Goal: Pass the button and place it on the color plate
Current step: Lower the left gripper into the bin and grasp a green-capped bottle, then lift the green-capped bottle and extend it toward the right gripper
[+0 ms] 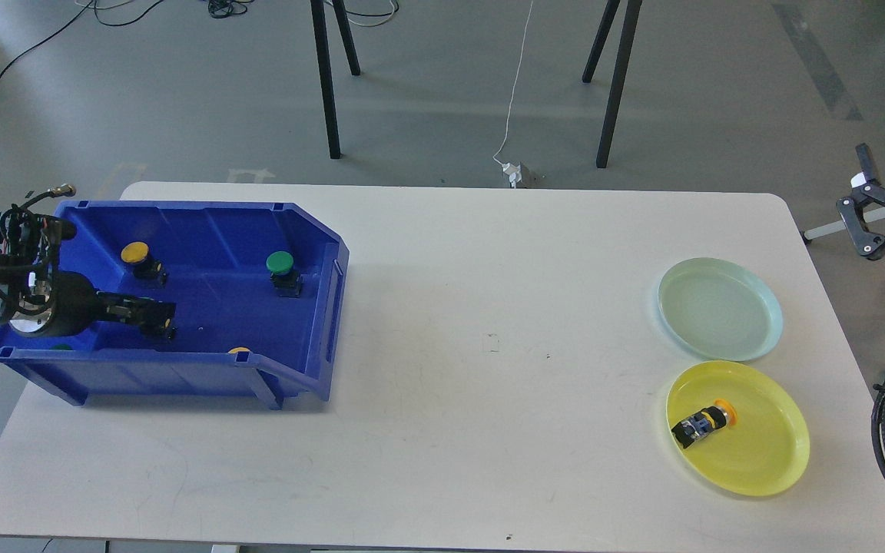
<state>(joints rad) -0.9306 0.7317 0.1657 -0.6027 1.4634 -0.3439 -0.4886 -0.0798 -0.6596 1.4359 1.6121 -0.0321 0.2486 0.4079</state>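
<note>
Left gripper (152, 315) inside blue bin (312, 230), fingers open wide. Green button (281, 266) loose. Yellow plate (777, 453) holding sorted button (705, 422). Right gripper visible at right edge.

Left gripper (152, 316) in bin (212, 223) (blue)

Beyond the far edge of our white table (450, 322) we see grey floor (719, 92), black stand legs (326, 77), a thin white cable (518, 77) running to a small adapter (514, 173), and dark cables (28, 46) at far left.
</note>
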